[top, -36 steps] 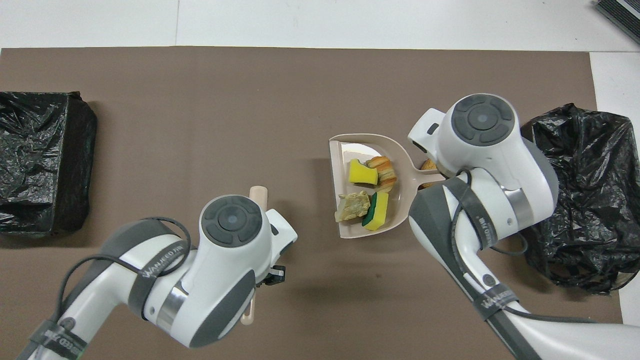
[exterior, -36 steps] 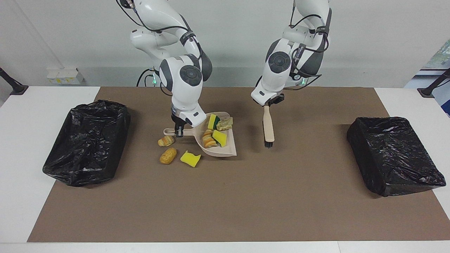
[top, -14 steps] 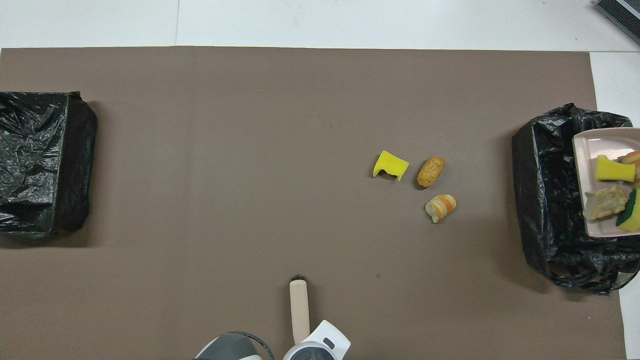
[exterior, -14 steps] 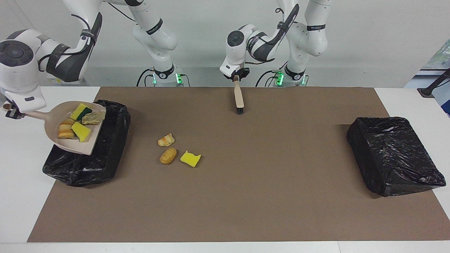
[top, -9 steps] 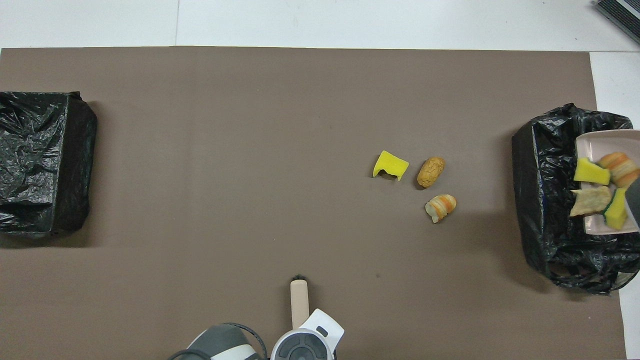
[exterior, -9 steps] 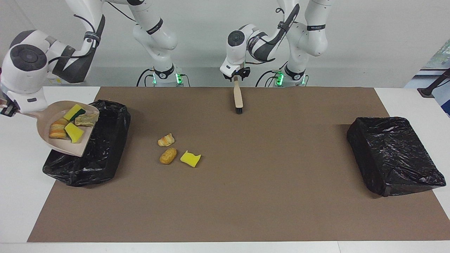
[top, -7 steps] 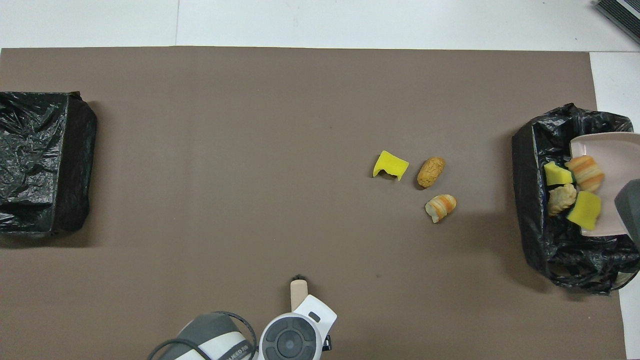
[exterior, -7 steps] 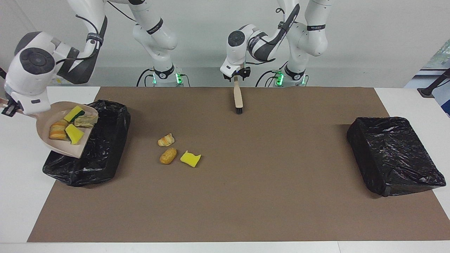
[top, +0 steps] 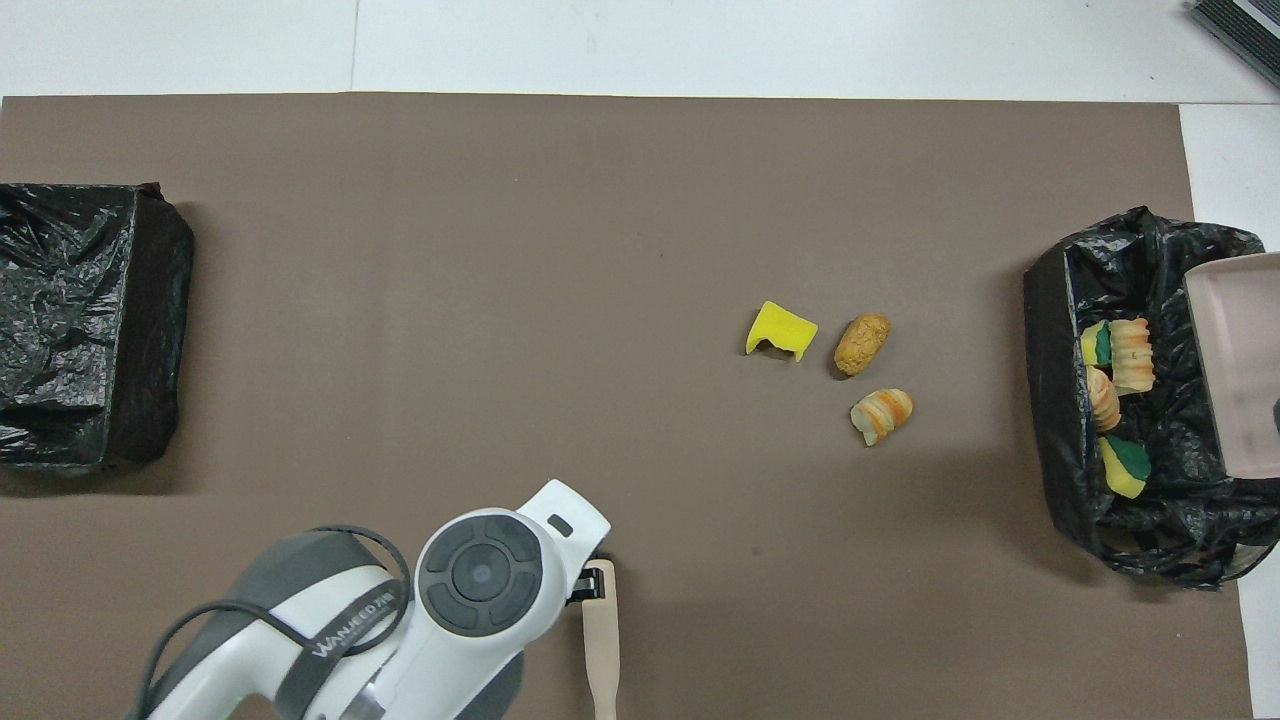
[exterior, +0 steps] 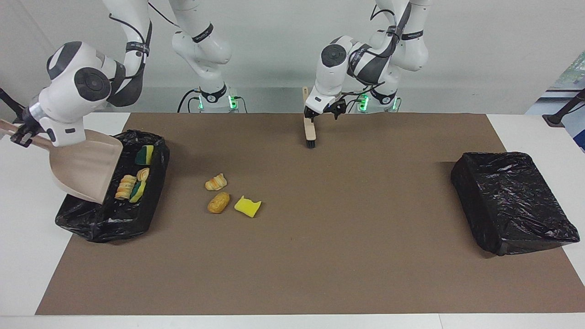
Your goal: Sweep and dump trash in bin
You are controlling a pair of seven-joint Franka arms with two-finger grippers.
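My right gripper (exterior: pixel 20 135) is shut on the handle of the beige dustpan (exterior: pixel 84 167), which tilts steeply over the open black bin (exterior: pixel 91 219) at the right arm's end. The pan is empty; it also shows in the overhead view (top: pixel 1240 360). Several scraps of trash (exterior: pixel 130 185) lie inside the bin (top: pixel 1060 400). Three scraps lie on the brown mat: a croissant piece (exterior: pixel 215 182), a bread roll (exterior: pixel 219 202) and a yellow sponge chunk (exterior: pixel 247 206). My left gripper (exterior: pixel 314 116) is open at the beige brush (exterior: pixel 311 130), whose bristles point down at the mat's edge nearest the robots.
A second bin wrapped in black plastic (exterior: pixel 512 201) stands at the left arm's end of the table. The brown mat (exterior: pixel 320 256) covers most of the white table.
The right arm carried the loaded dustpan from the mat's middle to the bin and tipped it; the scraps slid into the bin. The left arm pulled the brush back toward the robots.
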